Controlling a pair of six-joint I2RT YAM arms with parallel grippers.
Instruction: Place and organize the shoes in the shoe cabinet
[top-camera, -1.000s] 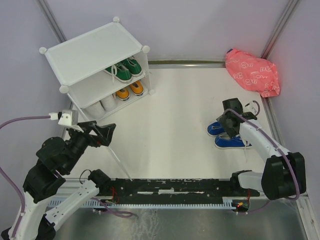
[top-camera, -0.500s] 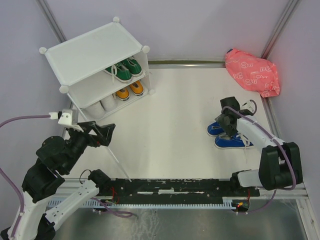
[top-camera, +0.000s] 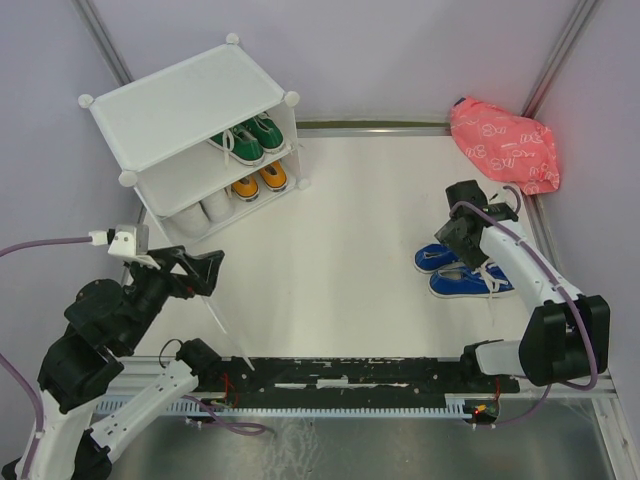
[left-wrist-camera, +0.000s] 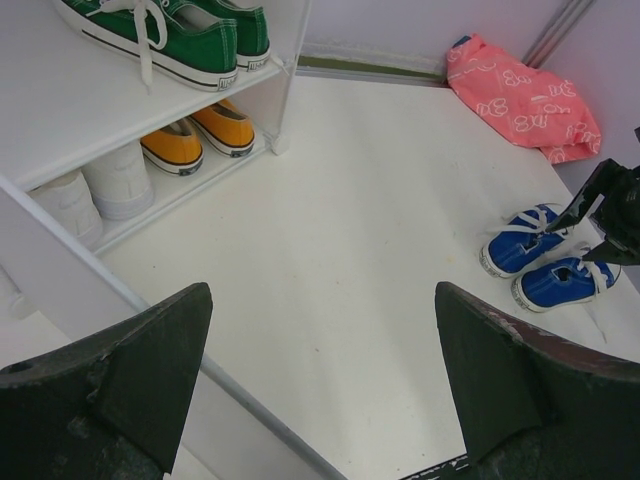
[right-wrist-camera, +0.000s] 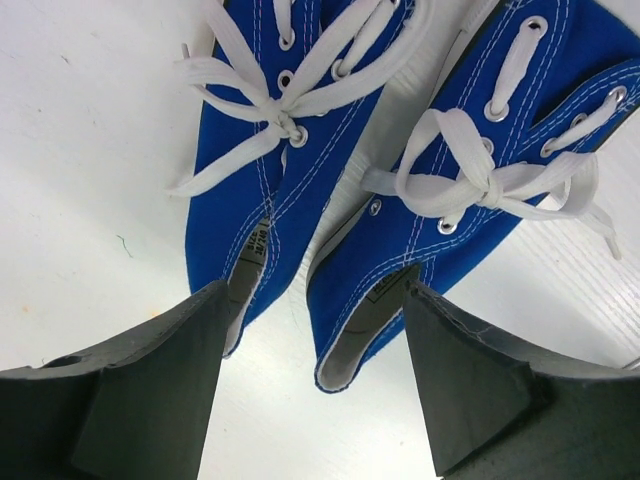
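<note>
The blue shoes (top-camera: 455, 272) lie side by side on the white table at the right, also in the right wrist view as the blue shoes (right-wrist-camera: 300, 170). My right gripper (top-camera: 466, 245) hovers over their heel end. It is open, as the right gripper (right-wrist-camera: 315, 290) shows, with one finger outside each heel and nothing held. The shoe cabinet (top-camera: 180, 105) stands at the back left. Green shoes (top-camera: 248, 138) sit on its shelf. Orange shoes (top-camera: 260, 180) and white shoes (top-camera: 203, 212) sit below. My left gripper (top-camera: 195, 268) is open and empty in front of the cabinet.
A pink patterned bag (top-camera: 505, 145) lies in the back right corner, close behind the right arm. The cabinet's open door, seen edge-on, slants out over the table just under the left gripper. Grey walls enclose the table on three sides.
The right gripper has risen slightly over the blue shoes and its jaws have spread wider. The left arm has shifted a little to the left.
</note>
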